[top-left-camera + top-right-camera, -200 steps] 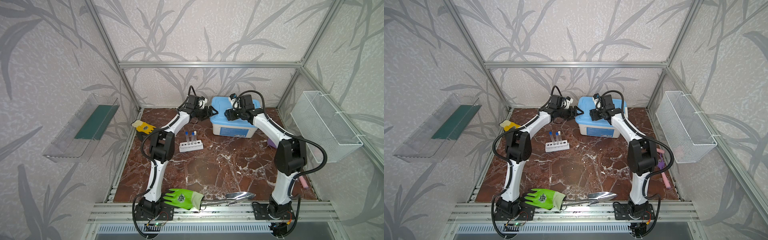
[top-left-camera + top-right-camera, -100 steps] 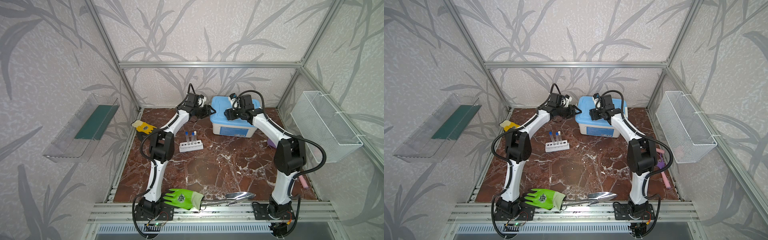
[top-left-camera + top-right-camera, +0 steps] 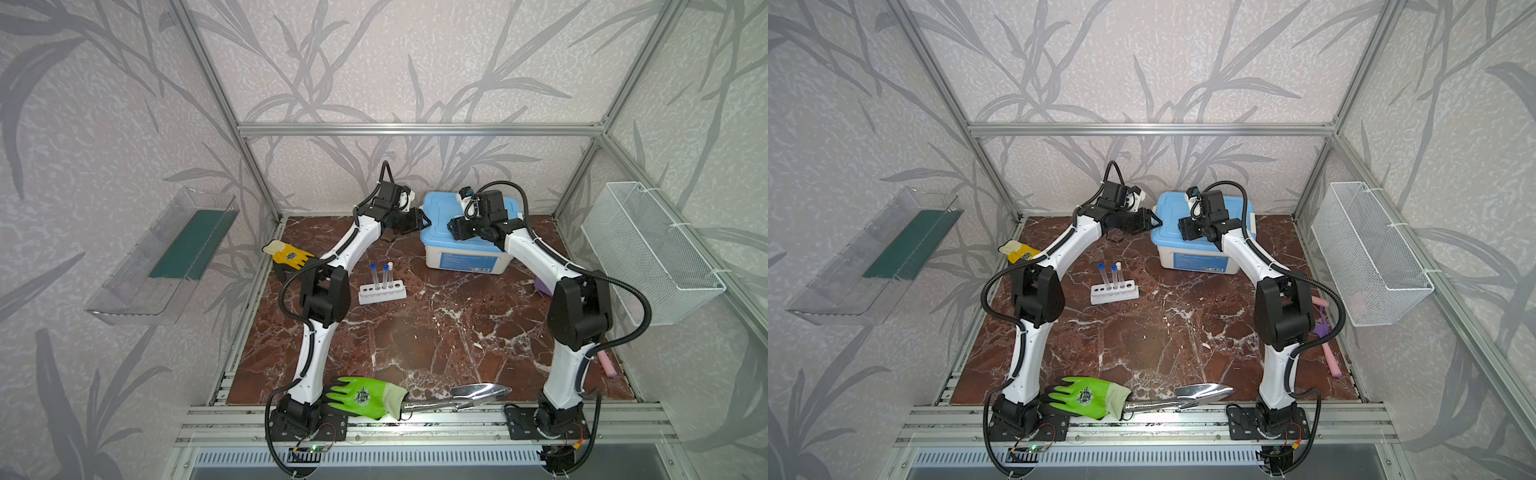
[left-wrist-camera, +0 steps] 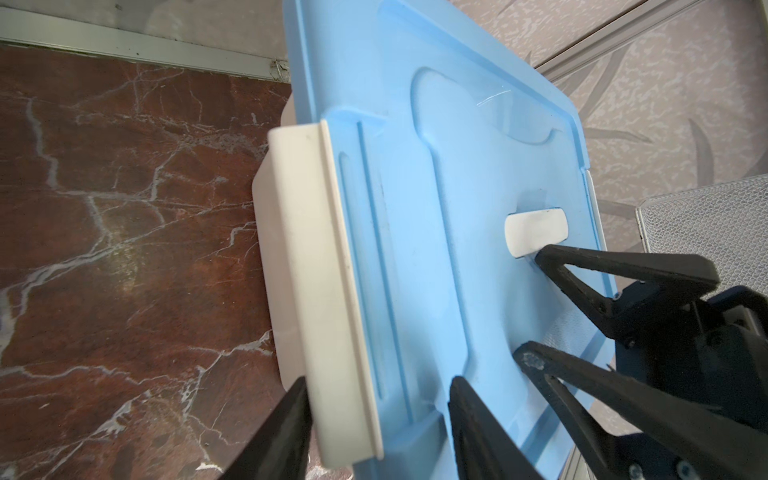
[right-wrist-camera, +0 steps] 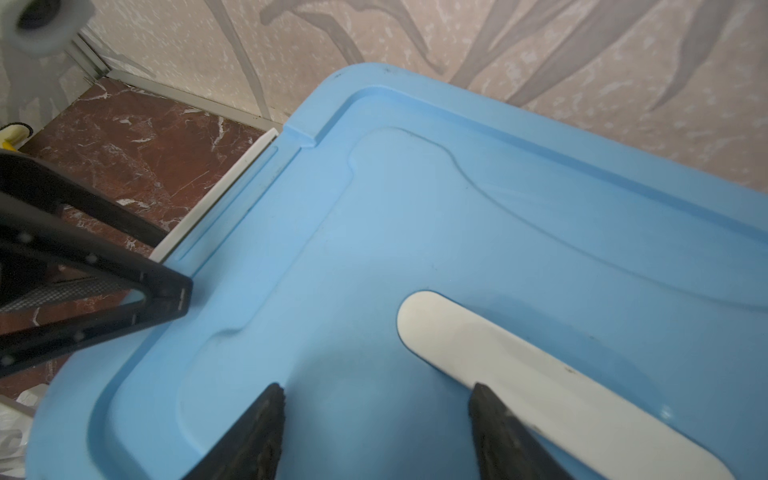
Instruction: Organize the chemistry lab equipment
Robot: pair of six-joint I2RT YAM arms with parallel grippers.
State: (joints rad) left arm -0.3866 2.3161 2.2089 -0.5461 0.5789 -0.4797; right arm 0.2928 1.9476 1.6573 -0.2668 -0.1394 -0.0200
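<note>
My left hand (image 4: pixel 378 384) is spread and unclenched, astride the white latch (image 4: pixel 324 270) on the left end of the white plastic box with the pale blue lid (image 3: pixel 465 258). One finger (image 4: pixel 291 424) lies against the latch's outer face and the other is on the lid (a gap shows there). My right hand (image 5: pixel 376 390) hovers released over the lid, gripping nothing, one fingertip (image 5: pixel 498 419) at the flat white handle (image 5: pixel 540 382). The box sits far back on the brown marble desk (image 3: pixel 415 345). The white six-hole rack (image 3: pixel 382 294) with three capped clear test tubes (image 3: pixel 385 277) stands nearer and to the left, apart from the box. The desk's middle lies bare.
</note>
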